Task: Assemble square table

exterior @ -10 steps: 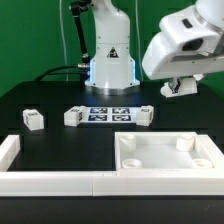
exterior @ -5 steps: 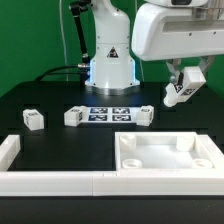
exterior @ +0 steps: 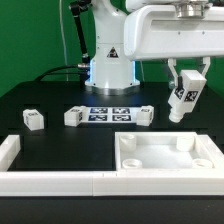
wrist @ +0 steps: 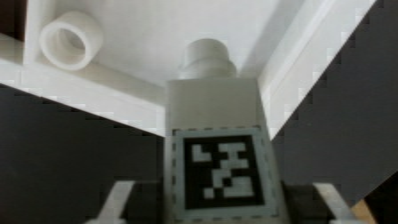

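My gripper (exterior: 186,92) is shut on a white table leg (exterior: 183,101) with a tag on its face. It holds the leg tilted in the air, just above the far right corner of the square tabletop (exterior: 152,160). The tabletop lies at the front right with its round corner sockets facing up. In the wrist view the leg (wrist: 217,130) fills the middle between my fingers (wrist: 121,198), its round peg pointing at the tabletop's edge (wrist: 169,70). A corner socket (wrist: 68,45) lies off to one side. Three more legs (exterior: 33,119) (exterior: 73,116) (exterior: 141,116) lie on the black table.
The marker board (exterior: 108,114) lies flat between two of the loose legs. A long white L-shaped rail (exterior: 45,180) runs along the front edge and up the exterior view's left side. The robot base (exterior: 110,60) stands at the back.
The gripper has turned. The held leg has turned closer to upright near the tabletop's far right corner.
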Controlling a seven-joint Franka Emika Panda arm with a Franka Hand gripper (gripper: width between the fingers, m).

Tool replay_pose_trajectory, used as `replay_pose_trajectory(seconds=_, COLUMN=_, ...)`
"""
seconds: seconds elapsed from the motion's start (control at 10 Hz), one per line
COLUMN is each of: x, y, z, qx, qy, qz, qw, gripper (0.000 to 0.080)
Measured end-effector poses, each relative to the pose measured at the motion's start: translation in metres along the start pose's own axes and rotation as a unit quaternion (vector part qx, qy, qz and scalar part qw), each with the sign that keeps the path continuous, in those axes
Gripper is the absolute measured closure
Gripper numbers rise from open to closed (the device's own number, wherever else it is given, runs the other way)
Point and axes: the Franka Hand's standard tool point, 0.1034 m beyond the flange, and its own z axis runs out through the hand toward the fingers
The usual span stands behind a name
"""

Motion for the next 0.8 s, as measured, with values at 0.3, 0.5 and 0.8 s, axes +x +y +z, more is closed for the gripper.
replay_pose_trajectory(seconds=0.3, x=0.026, y=0.018, z=0.017, qx=0.114, qy=-0.061, qz=0.104, qw=0.986, gripper=0.0509)
replay_pose_trajectory(seconds=0.5, x=0.038, y=0.002, z=0.031, qx=0.113, qy=-0.034, qz=0.132, qw=0.984, gripper=0.0509)
replay_pose_trajectory(seconds=0.8, x=0.042, y=-0.003, z=0.033, qx=0.104, qy=-0.027, qz=0.128, qw=0.986, gripper=0.0509)
